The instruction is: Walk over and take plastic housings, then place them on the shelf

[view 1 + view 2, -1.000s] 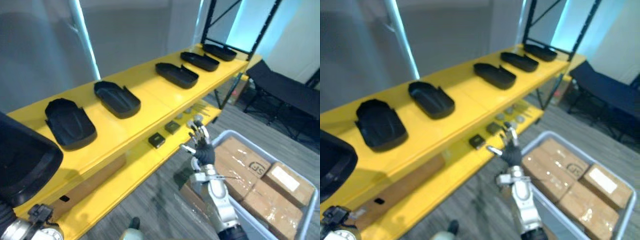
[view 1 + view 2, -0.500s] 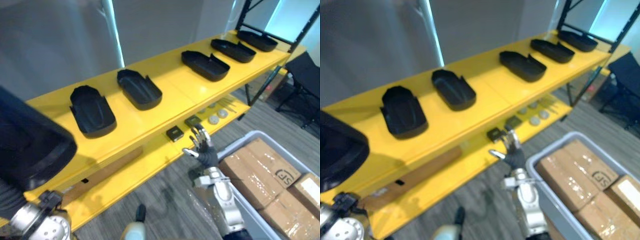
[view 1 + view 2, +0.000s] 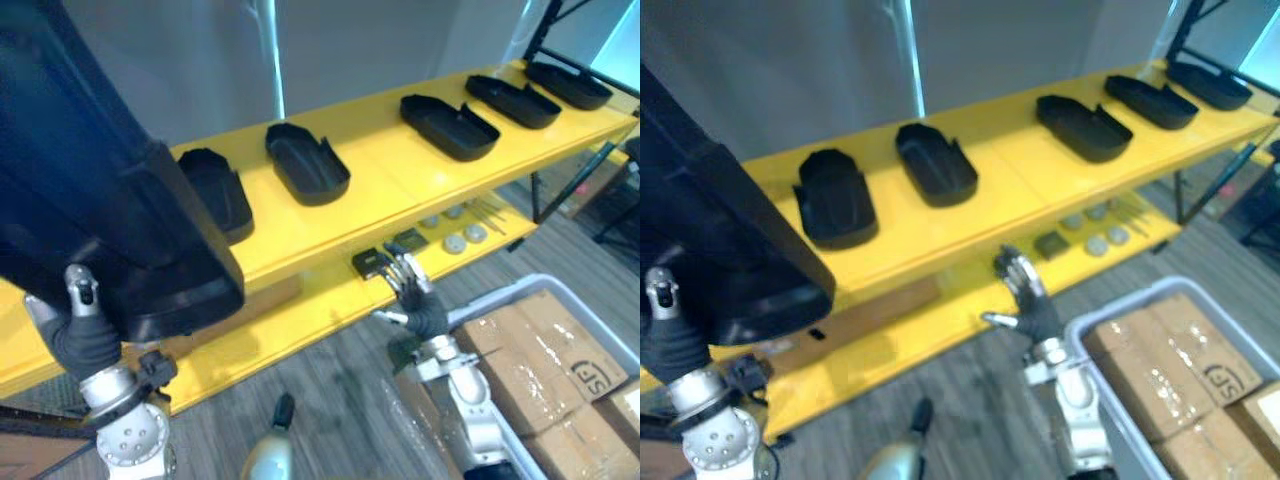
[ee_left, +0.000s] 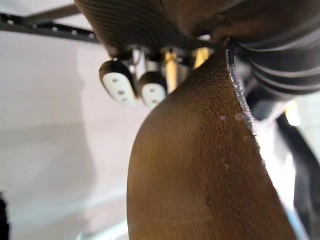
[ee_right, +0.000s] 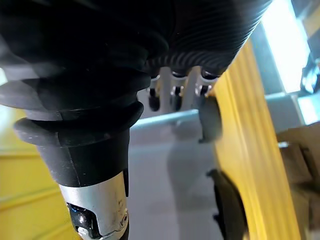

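1. Wide look first: a glossy yellow shelf (image 3: 385, 190) runs from 9 o'clock up to 2 o'clock, with a lower board (image 3: 300, 315) beneath the top one. Grey plank-patterned floor (image 3: 340, 400) at 6 o'clock. A plain grey wall (image 3: 420, 40) at 12 carries one bright vertical light strip (image 3: 270, 60).
2. Five black shells line the top board, open side up and well apart. The nearest shelved housing (image 3: 835, 205) is at 10 o'clock, then the second housing (image 3: 307, 165), the third housing (image 3: 448, 125), and the far pair of housings (image 3: 512, 100) out at 2 o'clock.
3. Now the carried piece: the held housing (image 3: 110, 200) is a big matte black shell looming from 9 to 11 o'clock. It blocks the near end of the shelf and part of the nearest shelved housing. The left hand (image 3: 88, 340) at 8 o'clock grips its lower edge, thumb against the outer wall.
4. The right hand (image 3: 420, 305) is at 5 o'clock, fingers straight and spread, holding nothing, just in front of the lower board.
5. On the lower board lie small dark square boxes (image 3: 372, 262), pale round discs (image 3: 452, 243) and a flat brown cardboard strip (image 3: 875, 310).
6. At 4 o'clock, a grey plastic bin (image 3: 520, 290) packed with taped cardboard boxes (image 3: 545, 345).
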`<state>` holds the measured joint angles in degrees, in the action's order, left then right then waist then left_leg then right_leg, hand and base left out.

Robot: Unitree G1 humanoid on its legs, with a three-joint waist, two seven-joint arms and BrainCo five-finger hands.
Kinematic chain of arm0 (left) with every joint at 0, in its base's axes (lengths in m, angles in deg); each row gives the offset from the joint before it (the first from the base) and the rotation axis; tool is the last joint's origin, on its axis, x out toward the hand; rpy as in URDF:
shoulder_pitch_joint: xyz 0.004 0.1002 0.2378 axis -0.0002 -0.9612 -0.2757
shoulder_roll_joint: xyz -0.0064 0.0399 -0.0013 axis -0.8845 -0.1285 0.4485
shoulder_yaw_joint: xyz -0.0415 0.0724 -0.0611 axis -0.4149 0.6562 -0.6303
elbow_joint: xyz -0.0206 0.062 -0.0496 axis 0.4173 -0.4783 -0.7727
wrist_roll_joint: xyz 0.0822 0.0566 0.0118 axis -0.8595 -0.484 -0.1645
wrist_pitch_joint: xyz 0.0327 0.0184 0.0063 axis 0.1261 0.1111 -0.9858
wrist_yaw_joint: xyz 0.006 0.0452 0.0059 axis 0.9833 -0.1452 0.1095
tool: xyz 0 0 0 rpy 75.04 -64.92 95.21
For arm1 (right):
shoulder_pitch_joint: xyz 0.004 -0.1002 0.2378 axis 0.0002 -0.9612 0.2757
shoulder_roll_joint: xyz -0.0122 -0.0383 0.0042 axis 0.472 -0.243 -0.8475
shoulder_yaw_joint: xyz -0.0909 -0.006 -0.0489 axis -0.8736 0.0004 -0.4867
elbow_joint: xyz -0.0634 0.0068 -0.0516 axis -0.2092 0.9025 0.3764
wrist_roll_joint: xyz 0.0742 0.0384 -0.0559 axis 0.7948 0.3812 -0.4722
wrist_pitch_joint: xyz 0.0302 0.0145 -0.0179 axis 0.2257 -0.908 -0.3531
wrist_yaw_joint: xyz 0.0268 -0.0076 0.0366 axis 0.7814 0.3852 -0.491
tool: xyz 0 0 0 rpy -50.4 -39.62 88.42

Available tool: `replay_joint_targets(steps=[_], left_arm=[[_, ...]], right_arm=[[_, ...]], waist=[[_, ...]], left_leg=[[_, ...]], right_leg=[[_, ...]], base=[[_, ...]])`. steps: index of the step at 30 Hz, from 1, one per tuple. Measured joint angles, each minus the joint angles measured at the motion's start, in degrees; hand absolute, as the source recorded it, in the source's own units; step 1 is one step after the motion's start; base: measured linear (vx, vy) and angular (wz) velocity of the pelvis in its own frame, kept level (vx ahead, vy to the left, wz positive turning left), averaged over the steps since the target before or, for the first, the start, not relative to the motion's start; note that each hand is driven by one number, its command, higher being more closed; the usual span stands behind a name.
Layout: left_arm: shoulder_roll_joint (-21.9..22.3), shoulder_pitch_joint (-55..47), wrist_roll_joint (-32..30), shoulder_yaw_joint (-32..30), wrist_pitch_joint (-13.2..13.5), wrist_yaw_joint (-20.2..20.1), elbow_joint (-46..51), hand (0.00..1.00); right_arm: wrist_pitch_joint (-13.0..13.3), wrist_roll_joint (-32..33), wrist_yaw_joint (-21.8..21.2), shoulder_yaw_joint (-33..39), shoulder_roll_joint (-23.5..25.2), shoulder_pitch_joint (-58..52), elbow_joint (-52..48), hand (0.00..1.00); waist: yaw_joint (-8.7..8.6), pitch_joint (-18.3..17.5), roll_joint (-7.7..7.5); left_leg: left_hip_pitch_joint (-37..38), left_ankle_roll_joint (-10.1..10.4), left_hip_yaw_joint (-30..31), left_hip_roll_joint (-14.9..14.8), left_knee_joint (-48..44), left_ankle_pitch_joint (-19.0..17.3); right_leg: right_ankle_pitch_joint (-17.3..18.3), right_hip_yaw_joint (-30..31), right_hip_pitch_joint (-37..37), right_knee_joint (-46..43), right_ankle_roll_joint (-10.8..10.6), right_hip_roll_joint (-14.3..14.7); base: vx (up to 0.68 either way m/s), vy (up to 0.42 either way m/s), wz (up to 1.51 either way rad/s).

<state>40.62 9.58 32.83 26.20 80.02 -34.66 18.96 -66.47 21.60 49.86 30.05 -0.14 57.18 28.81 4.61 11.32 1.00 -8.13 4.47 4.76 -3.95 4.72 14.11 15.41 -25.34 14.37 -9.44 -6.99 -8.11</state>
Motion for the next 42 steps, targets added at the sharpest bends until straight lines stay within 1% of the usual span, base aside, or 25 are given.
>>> replay_joint_targets(steps=[3, 4, 5, 7, 8, 9, 10, 11, 12, 13, 14, 16, 21, 22, 23, 24, 25, 26, 27, 30, 32, 34, 37, 40, 42], left_arm=[[0.8, -0.2, -0.3, -0.5, 1.2, 0.5, -0.1, 1.0], [0.8, -0.1, -0.4, -0.9, 2.1, 0.6, -0.1, 1.0], [0.8, -0.1, -0.8, -1.2, 2.5, 0.6, -0.1, 1.0], [0.6, 0.8, -2.6, -3.1, 3.2, 0.8, 0.4, 1.0], [0.7, 1.3, -2.7, -3.2, 3.4, 0.8, 0.6, 1.0], [0.8, 2.9, -3.0, -2.8, 3.5, 0.9, 0.0, 1.0], [0.1, 3.8, -4.1, -2.9, 3.5, 1.0, 0.1, 1.0], [-2.3, 4.7, -4.8, -3.0, 3.6, 1.6, 0.3, 1.0], [-3.9, 5.2, -4.9, -3.0, 3.5, 2.1, 0.3, 1.0], [-6.1, 6.5, -4.7, -3.2, 3.3, 2.8, 0.2, 1.0], [-6.8, 7.5, -4.6, -3.4, 3.0, 3.3, 0.2, 1.0], [-8.1, 10.9, -4.4, -4.3, 1.9, 4.7, -1.1, 1.0], [-8.2, 13.5, -3.5, -4.8, -2.6, 7.0, -5.9, 1.0], [-7.8, 13.3, -3.4, -4.7, -3.5, 7.2, -6.1, 1.0], [-7.7, 12.5, -3.3, -4.7, -4.2, 7.3, -6.1, 1.0], [-7.3, 11.7, -2.7, -4.7, -4.3, 7.3, -6.2, 1.0], [-4.2, 9.5, -2.3, -3.6, -4.3, 7.2, -6.4, 1.0], [-2.8, 8.3, -2.3, -3.0, -4.3, 7.2, -6.3, 1.0], [-0.3, 6.6, -2.2, -2.3, -4.2, 6.9, -6.3, 1.0], [1.5, 8.0, -2.1, -0.9, -2.7, 4.9, -6.3, 1.0], [1.4, 9.3, -2.3, 1.0, -1.4, 4.8, -5.7, 1.0], [0.7, 10.9, -2.5, 3.3, -0.8, 4.6, -4.4, 1.0], [0.6, 12.1, -2.5, 4.4, -1.5, 3.7, -4.2, 1.0], [-0.1, 11.7, -2.4, 4.1, -2.9, 2.1, -4.2, 1.0], [-1.4, 11.1, -2.4, 4.0, -4.0, 1.9, -4.2, 1.0]], right_arm=[[0.8, 0.5, 0.2, -0.8, 0.2, -0.1, 0.0, 0.0], [1.6, 1.0, 1.5, -0.8, 0.7, -0.1, 0.0, 0.0], [1.9, 1.3, 2.2, -0.9, 1.3, -0.1, 0.0, 0.0], [4.0, 1.3, 5.7, -0.7, 4.1, 0.2, 0.0, 0.0], [4.6, 1.3, 6.3, -0.6, 4.2, 0.5, -0.1, 0.0], [5.5, 1.3, 7.2, -0.4, 4.0, 1.4, 0.2, 0.0], [6.4, 1.3, 7.3, -0.4, 4.3, 1.6, 0.2, 0.0], [7.5, 1.2, 7.1, -0.7, 4.5, 2.4, 0.2, 0.0], [8.1, 1.2, 7.0, -0.8, 5.0, 2.9, 0.2, 0.0], [9.1, 1.2, 6.6, -0.8, 5.5, 4.5, 0.1, 0.0], [9.6, 1.2, 5.9, -0.9, 5.5, 6.1, 0.1, 0.0], [10.5, 1.1, 5.3, -1.6, 5.2, 9.0, -0.7, 0.0], [10.0, -1.4, 3.9, -5.5, 3.8, 11.2, -2.7, 0.0], [9.8, -1.7, 2.9, -5.9, 3.6, 11.4, -4.1, 0.0], [9.4, -1.8, 1.8, -6.3, 3.6, 11.8, -5.7, 0.0], [9.4, -1.8, 1.4, -6.6, 3.4, 12.3, -6.0, 0.0], [9.2, -1.0, -0.4, -7.1, 2.2, 12.5, -6.6, 0.0], [9.0, -0.4, -1.3, -7.3, 1.1, 12.5, -7.0, 0.0], [8.9, 0.1, -3.1, -7.6, -0.7, 12.8, -8.0, 0.0], [7.9, 1.9, -6.0, -8.0, -3.1, 15.3, -9.5, 0.0], [7.8, 2.7, -6.8, -9.8, -3.3, 17.2, -10.0, 0.0], [7.8, 2.8, -6.9, -13.6, -2.5, 18.6, -10.7, 0.0], [7.8, 1.4, -6.3, -17.8, 0.8, 18.9, -10.8, 0.0], [7.8, 0.7, -4.4, -19.3, 3.0, 19.8, -10.2, 0.0], [7.7, -0.4, -3.6, -19.6, 3.8, 20.1, -9.1, 0.0]], waist=[[0.71, 0.3, -0.81], [0.97, -0.1, -0.35], [0.99, 0.0, -0.72], [0.81, -0.4, -3.77], [0.91, -0.3, -4.07], [0.34, 0.5, -2.99], [0.02, 0.3, -2.87], [-0.17, 0.3, -3.08], [-0.51, 0.3, -2.86], [-0.9, 0.1, -3.13], [-0.84, 0.1, -2.94], [-0.75, 0.0, -2.66], [-0.78, -0.6, -2.39], [-0.74, -1.0, -2.7], [-0.55, -1.7, -3.85], [-0.58, -2.0, -4.24], [-0.76, -3.0, -2.61], [-0.61, -3.9, -1.64], [-0.4, -5.2, 0.24], [-0.64, -7.0, 2.97], [-0.68, -7.6, 3.9], [-0.02, -7.7, 3.56], [0.67, -7.2, 1.42], [1.17, -7.5, -1.26], [1.21, -7.9, -1.96]], left_leg=[[-0.9, -1.2, -5.3, -0.2, -1.7, -1.4], [-2.1, -1.1, -5.4, 0.5, -4.1, -1.3], [-2.1, -1.1, -5.5, 1.2, -4.8, -1.3], [-2.8, -3.3, -7.1, 5.0, -7.4, -3.8], [-3.1, -3.8, -7.6, 5.6, -9.4, -5.9], [-2.9, -4.1, -6.9, 5.9, -12.3, -7.6], [-1.9, -4.7, -6.6, 5.9, -12.2, -8.4], [0.4, -5.1, -6.1, 5.5, -10.7, -8.9], [1.1, -5.4, -5.6, 5.4, -10.0, -9.2], [2.6, -5.8, -5.2, 4.7, -8.9, -9.5], [3.5, -5.6, -5.2, 3.9, -8.3, -9.8], [4.2, -5.1, -5.2, 2.6, -8.3, -11.0], [5.1, -2.7, -3.8, 1.4, -8.4, -13.0], [5.2, -1.4, -2.6, 1.0, -8.4, -13.1], [5.0, 0.0, -1.6, 1.2, -8.3, -13.0], [4.9, 0.4, -1.0, 1.4, -8.4, -12.9], [4.2, 1.3, 0.6, 0.1, -8.6, -12.9], [3.7, 1.7, 0.9, -0.7, -8.6, -13.1], [2.2, 1.5, -0.5, -2.5, -8.7, -13.3], [0.3, 0.1, -17.4, -6.2, -15.3, -14.1], [0.4, -0.5, -20.9, -5.9, -13.8, -13.5], [2.1, -0.5, -19.1, -4.0, -8.2, -10.9], [4.9, -1.4, -16.1, -1.3, -0.6, -6.8], [5.0, -1.7, -14.2, 0.6, 0.0, -6.5], [5.1, -2.2, -13.2, 1.5, 0.1, -6.6]], right_leg=[[0.1, -1.0, 0.2, 0.1, 0.0, -1.8], [0.3, -1.3, 0.5, 0.1, -0.2, -2.3], [0.5, -1.4, 0.8, 0.1, -0.2, -2.9], [2.0, -2.4, 1.8, -0.4, 2.9, -6.7], [1.2, -2.4, 1.6, -3.6, 2.8, -7.5], [-1.0, -0.8, -2.1, -15.0, 6.0, -9.8], [-4.9, 2.1, -5.9, -23.2, 7.9, -11.2], [-11.1, 5.9, -9.7, -30.9, 7.2, -12.0], [-10.3, 6.9, -10.7, -32.9, 6.3, -12.0], [-5.7, 7.0, -11.9, -33.0, 5.2, -11.4], [-3.4, 6.7, -12.7, -30.6, 4.8, -10.2], [-1.9, 7.2, -13.9, -19.0, 4.6, -7.5], [-4.9, 13.1, -15.8, -5.7, 0.9, -4.7], [-6.3, 12.7, -14.2, -1.8, 0.6, -3.3], [-8.5, 12.4, -12.5, 2.0, 1.2, -2.4], [-12.7, 12.4, -11.8, 3.5, 0.2, -2.2], [-13.4, 10.0, -10.3, 4.7, 0.5, -0.4], [-13.2, 8.9, -10.1, 5.3, 0.8, 0.5], [-13.1, 6.4, -10.0, 6.1, 1.4, 1.4], [-11.9, -1.4, -7.7, 5.8, 3.3, 1.4], [-11.9, -4.6, -6.7, 5.7, 3.3, 1.4], [-11.8, -6.8, -5.9, 5.6, 3.3, 0.8], [-11.7, -9.5, -4.3, 5.2, 3.2, -0.3], [-10.9, -9.7, -4.1, 3.4, 2.5, -1.9], [-10.9, -9.5, -4.0, 2.7, 2.6, -2.5]], base=[[-0.04, 0.043, 0.13], [0.02, 0.06, 0.09], [0.06, 0.084, 0.19], [0.11, 0.119, 0.24], [0.18, 0.123, 0.29], [0.18, 0.166, 0.25], [0.23, 0.196, 0.28], [0.2, 0.17, 0.14], [0.23, 0.088, 0.14], [0.22, 0.052, 0.07], [0.19, 0.047, -0.02], [0.17, 0.017, -0.1], [0.17, -0.133, 0.14], [0.19, -0.303, 0.48], [0.2, -0.336, 0.53], [0.19, -0.363, 0.67], [0.14, -0.268, 0.58], [0.14, -0.28, 0.73], [0.15, -0.249, 0.87], [0.14, -0.172, 1.11], [0.07, -0.029, 0.88], [0.05, 0.038, 0.8], [0.04, 0.087, 0.67], [0.02, 0.082, 0.42], [-0.01, 0.069, 0.27]])
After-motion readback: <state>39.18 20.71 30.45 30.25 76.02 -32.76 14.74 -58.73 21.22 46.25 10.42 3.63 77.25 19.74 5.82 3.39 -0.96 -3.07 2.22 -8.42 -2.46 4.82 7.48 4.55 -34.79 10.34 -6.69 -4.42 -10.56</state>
